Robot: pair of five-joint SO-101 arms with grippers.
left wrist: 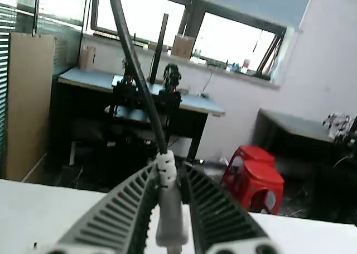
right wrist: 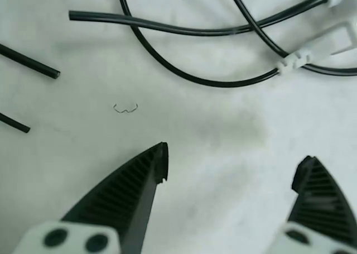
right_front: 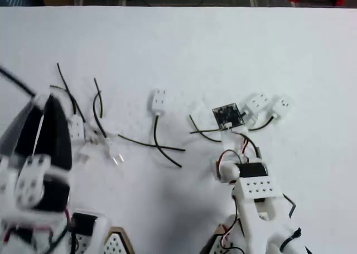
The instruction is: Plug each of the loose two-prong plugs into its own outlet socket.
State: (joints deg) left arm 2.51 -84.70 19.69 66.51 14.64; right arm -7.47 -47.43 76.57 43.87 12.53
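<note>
My left gripper (left wrist: 167, 209) is shut on a white two-prong plug (left wrist: 169, 220), whose black cable (left wrist: 136, 75) rises away from the fingers. In the high view this gripper (right_front: 44, 106) is raised over the table's left side. My right gripper (right wrist: 234, 167) hangs open just above the bare table, near black cables (right wrist: 184, 30) and a white plug's cable end (right wrist: 294, 60). White outlet sockets lie at the centre (right_front: 159, 100), at the right (right_front: 257, 104) (right_front: 281, 107), and beside the left arm (right_front: 76, 129). A loose plug (right_front: 113, 152) lies with its prongs toward the front.
Loose black cables (right_front: 162, 147) cross the middle of the white table (right_front: 184, 47). The right arm (right_front: 254, 190) stands at the front right, its wrist board (right_front: 226, 115) close to the right sockets. A small bent wire (right wrist: 125, 108) lies on the table.
</note>
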